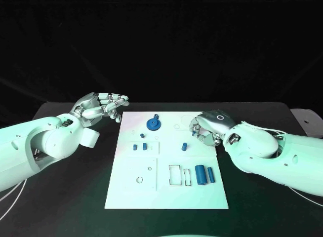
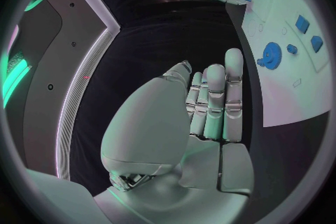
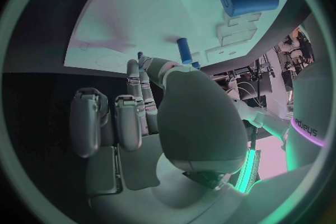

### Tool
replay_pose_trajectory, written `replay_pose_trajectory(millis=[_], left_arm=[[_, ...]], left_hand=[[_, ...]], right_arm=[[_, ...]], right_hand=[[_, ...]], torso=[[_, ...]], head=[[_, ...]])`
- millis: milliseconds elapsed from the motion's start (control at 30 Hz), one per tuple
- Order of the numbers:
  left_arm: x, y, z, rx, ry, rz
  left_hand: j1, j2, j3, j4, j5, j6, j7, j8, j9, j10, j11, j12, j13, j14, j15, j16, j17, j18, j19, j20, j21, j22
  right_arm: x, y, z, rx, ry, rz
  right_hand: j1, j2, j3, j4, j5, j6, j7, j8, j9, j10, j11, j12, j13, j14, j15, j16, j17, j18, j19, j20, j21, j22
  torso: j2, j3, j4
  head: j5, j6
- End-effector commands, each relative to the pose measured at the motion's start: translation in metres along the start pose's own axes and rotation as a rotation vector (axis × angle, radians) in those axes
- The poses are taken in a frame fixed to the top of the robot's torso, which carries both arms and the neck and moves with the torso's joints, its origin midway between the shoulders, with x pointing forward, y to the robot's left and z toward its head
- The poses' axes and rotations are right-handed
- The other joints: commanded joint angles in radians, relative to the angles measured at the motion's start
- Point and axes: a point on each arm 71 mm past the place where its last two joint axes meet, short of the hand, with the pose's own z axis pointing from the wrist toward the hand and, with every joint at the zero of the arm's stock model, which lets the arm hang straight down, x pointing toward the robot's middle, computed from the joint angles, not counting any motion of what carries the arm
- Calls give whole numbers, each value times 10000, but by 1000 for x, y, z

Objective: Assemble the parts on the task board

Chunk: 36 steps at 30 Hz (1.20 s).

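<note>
The task board (image 1: 169, 197) lies flat in the middle of the black desk (image 1: 61, 207), and every part but the one in the right hand is placed against it here. Near the board's far edge sits the blue gear (image 1: 153, 123), toothed round its rim with a small knob on top. Closer to the board's middle there are small blue pegs (image 1: 143, 146) and one short blue pin (image 1: 184, 146). Toward the near right of the board rest the big blue cylinder (image 1: 201, 174) and a slimmer blue rod (image 1: 211, 174) just beside it, next to outlined rectangular slots (image 1: 176, 174).

The left hand (image 1: 101, 106) hovers off the board's far left corner, over bare desk, fingers curled in together and holding nothing. The right hand (image 1: 206, 129) sits over the board's far right edge, fingers bent down toward the surface; it pinches a small blue peg between the fingertips.

Handling, as a judgement: these parts look like hard, light plastic, stiff and not fragile, but smooth and liable to roll or skid on the slick white plate. The cylinder wants a grip across its middle from both sides; the gear is best taken by its knob or across the rim; the tiny pegs need a fingertip pinch from above
</note>
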Motion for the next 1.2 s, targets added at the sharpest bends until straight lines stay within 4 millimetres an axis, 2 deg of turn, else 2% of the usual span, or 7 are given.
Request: replay_pose_trajectory(millis=[33, 300, 500, 600, 867, 1000, 1200], left_arm=[[2, 0, 0, 14, 188, -22], [4, 0, 2, 22, 236, -37], [6, 1, 3, 27, 272, -49], [7, 1, 3, 26, 278, -50], [9, 1, 4, 17, 307, -59], [11, 1, 6, 12, 352, -73], [14, 2, 8, 0, 414, -92]], left_hand=[[7, -102, 49, -13, 12, -71, 32, 20, -9, -87, 1, 36, -11, -95, 8, -55, -11, 53, -73, 13, -67, -10], [-7, -118, 69, -10, 10, -79, 37, 26, -12, -97, 4, 46, -11, -106, 12, -58, -20, 54, -79, 18, -76, -16], [-7, -118, 69, -10, 10, -79, 37, 26, -12, -97, 4, 46, -11, -106, 12, -58, -20, 54, -79, 18, -76, -16], [-7, -118, 69, -10, 10, -79, 37, 26, -12, -97, 4, 46, -11, -106, 12, -58, -20, 54, -79, 18, -76, -16], [-6, -131, 102, -16, 11, -89, 39, 32, -15, -111, 6, 56, -11, -118, 15, -61, -29, 55, -84, 21, -85, -22], [-6, -131, 102, -16, 11, -89, 39, 32, -15, -111, 6, 56, -11, -118, 15, -61, -29, 55, -84, 21, -85, -22], [-8, -136, 115, -17, 10, -92, 40, 35, -16, -115, 7, 61, -11, -121, 16, -61, -33, 55, -85, 23, -88, -24]], right_arm=[[-8, 9, -3, -79, -479, 575], [-17, 47, -6, -971, -741, 1334], [-16, 73, -1, -1583, -763, 1717], [-15, 83, 2, -1821, -716, 1851], [-2, 102, 7, -2165, -388, 2150], [9, 109, 9, -2273, -148, 2272], [24, 118, 10, -2374, 198, 2395]], right_hand=[[-103, 9, -36, -27, -74, 49, -2, 24, 17, 37, 21, -61, -14, 687, -86, 37, 824, -210, 376, -73, 71, 1775], [-183, -7, -45, -13, -138, 45, -10, 21, 27, 46, 18, -85, -17, 686, -89, 34, 814, -221, 398, -75, 125, 1802], [-194, -4, -43, -13, -156, 43, -12, 20, 28, 47, 16, -90, -18, 686, -90, 33, 812, -222, 401, -76, 131, 1805], [-194, -4, -43, -13, -156, 43, -12, 20, 28, 47, 16, -90, -18, 686, -90, 33, 812, -222, 401, -76, 131, 1805], [-198, -1, -41, -15, -166, 42, -13, 19, 30, 48, 14, -94, -18, 686, -92, 33, 810, -223, 405, -77, 141, 1810], [-202, 2, -40, -14, -171, 42, -14, 19, 31, 49, 14, -95, -18, 686, -92, 33, 810, -225, 408, -77, 149, 1814], [-206, 4, -39, -15, -176, 40, -14, 18, 32, 49, 14, -97, -19, 685, -93, 32, 807, -224, 407, -77, 144, 1812]], torso=[[8, 1, -14], [4, -8, 14], [-3, -27, 41], [9, -38, 46], [14, -41, 11], [18, -38, 20], [8, -35, 24]], head=[[47, 0], [179, -40], [390, -104], [554, -155], [936, -316], [1101, -420], [1227, -518]])
